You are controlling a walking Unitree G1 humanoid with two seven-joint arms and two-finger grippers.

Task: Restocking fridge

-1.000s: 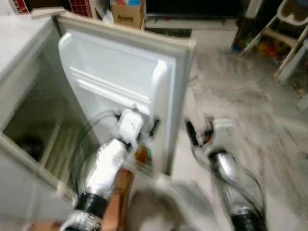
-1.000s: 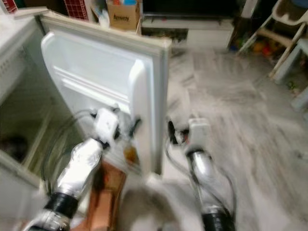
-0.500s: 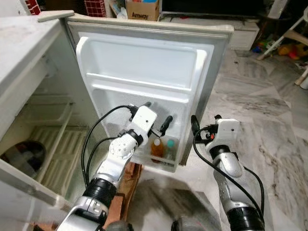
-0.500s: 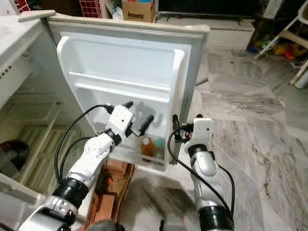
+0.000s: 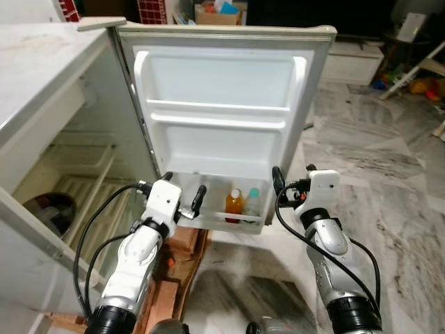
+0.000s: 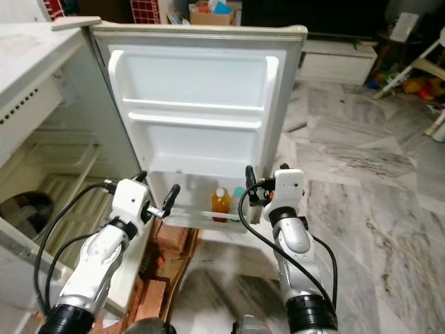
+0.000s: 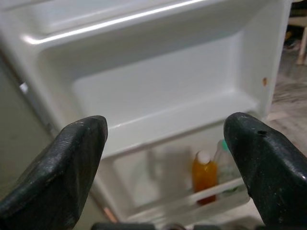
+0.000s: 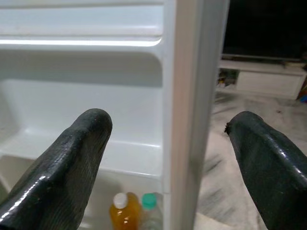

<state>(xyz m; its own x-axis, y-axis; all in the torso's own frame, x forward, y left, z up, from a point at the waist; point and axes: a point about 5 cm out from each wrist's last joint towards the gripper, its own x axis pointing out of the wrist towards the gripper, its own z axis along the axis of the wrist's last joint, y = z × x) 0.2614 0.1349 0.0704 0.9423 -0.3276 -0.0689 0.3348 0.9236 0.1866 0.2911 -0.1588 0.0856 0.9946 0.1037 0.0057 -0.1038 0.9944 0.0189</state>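
The fridge door (image 5: 222,132) stands open with its white inner shelves facing me. Its bottom shelf holds an orange bottle (image 5: 234,205) and, beside it, a clear bottle with a green cap (image 5: 252,206). My left gripper (image 5: 184,195) is open and empty, just left of that shelf and apart from it; the left wrist view looks past its fingers (image 7: 53,172) at the orange bottle (image 7: 204,175). My right gripper (image 5: 292,182) is open and empty at the door's free edge (image 8: 187,110), which runs between its fingers.
The fridge body (image 5: 62,188) opens on the left, with wire shelves and a dark pot (image 5: 47,209) inside. Bricks (image 5: 182,243) lie on the floor under the door. Marble floor (image 5: 389,181) spreads to the right, with a low TV stand (image 5: 354,59) and chair legs (image 5: 417,66) behind.
The camera has moved and the blur has cleared, so the door now faces me squarely. My left gripper has drawn back down and left from the door's lower shelf. Both grippers stay open.
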